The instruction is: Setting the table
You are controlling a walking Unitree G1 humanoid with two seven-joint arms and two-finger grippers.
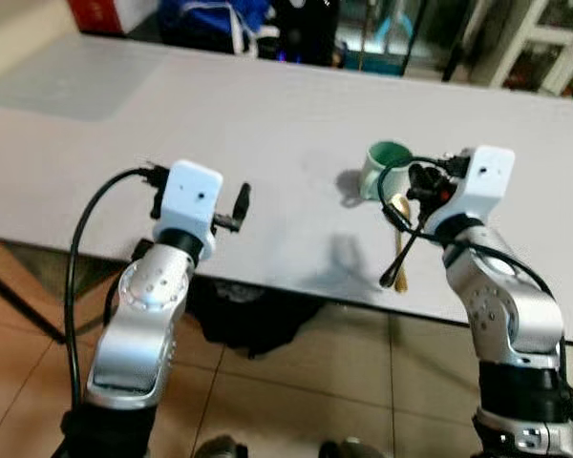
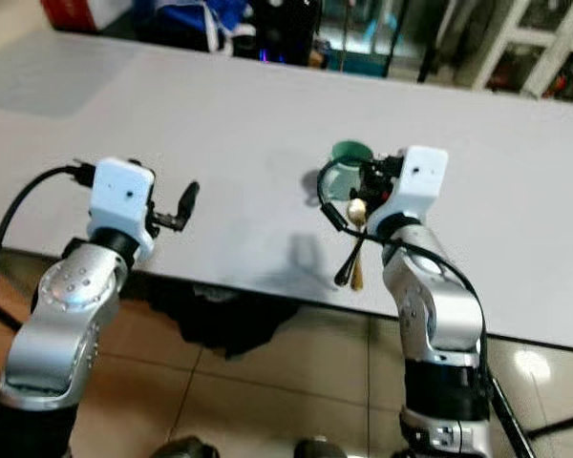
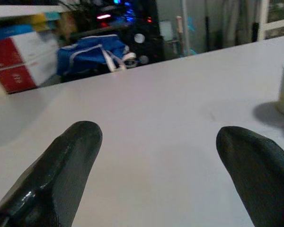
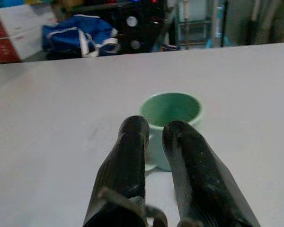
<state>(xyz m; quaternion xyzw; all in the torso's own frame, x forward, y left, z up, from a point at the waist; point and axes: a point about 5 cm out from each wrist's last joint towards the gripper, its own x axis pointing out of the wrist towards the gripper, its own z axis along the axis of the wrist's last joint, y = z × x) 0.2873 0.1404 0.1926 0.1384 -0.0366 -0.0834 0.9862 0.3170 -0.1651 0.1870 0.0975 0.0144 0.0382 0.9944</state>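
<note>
Dark utensil pinched in right gripper [image 4: 156,142], fingers pressed together, over the tabletop's [image 1: 267,124] near edge; wooden spoon's long axis runs near-far, bowl end toward the far edge, handle toward the robot. Green mug [image 1: 386,170] just beyond, upright, interior looks empty. Left gripper [image 3: 170,161] spread, hovering above near edge.

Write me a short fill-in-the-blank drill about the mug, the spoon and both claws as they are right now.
1. The inside of the mug is coloured ____.
2. The wooden spoon lies nearest the ____ claw.
3. The left claw hangs over the table with its fingers ____.
4. The mug stands nearest the ____ claw.

Missing words: green; right; open; right
</note>
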